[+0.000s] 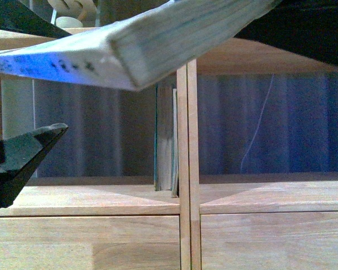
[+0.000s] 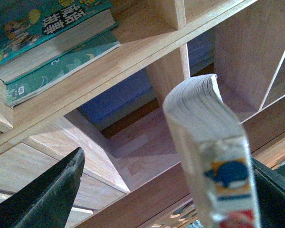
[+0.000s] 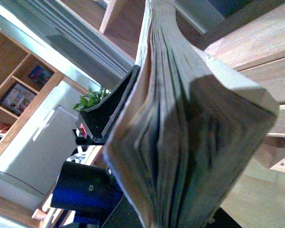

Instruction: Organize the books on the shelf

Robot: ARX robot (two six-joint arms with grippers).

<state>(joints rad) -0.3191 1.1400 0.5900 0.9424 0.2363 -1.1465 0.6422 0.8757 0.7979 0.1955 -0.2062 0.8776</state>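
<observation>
Right gripper (image 3: 161, 90): clamped on the book (image 1: 158, 45). One dark finger (image 3: 109, 109) lies flat against the cover; its opposite is hidden behind the page block. The hold is at one end, so the book juts out tilted across the upper shelf front, in no compartment yet.

Left gripper (image 2: 166, 161): jaws wide apart, with the book passing between them nearer one finger. Contact cannot be confirmed. Judged a standby position, ready to steady or take over.

Book: thick soft paperback with slightly fanned, matt pages and a glossy white spine bearing a blue figure and a red tip.

Shelf (image 1: 101, 199): pale plank wood, matt, square-edged, with twin uprights at the centre.

Shelved books (image 1: 166, 140): upright against the divider's left side, with free room beside them.
</observation>
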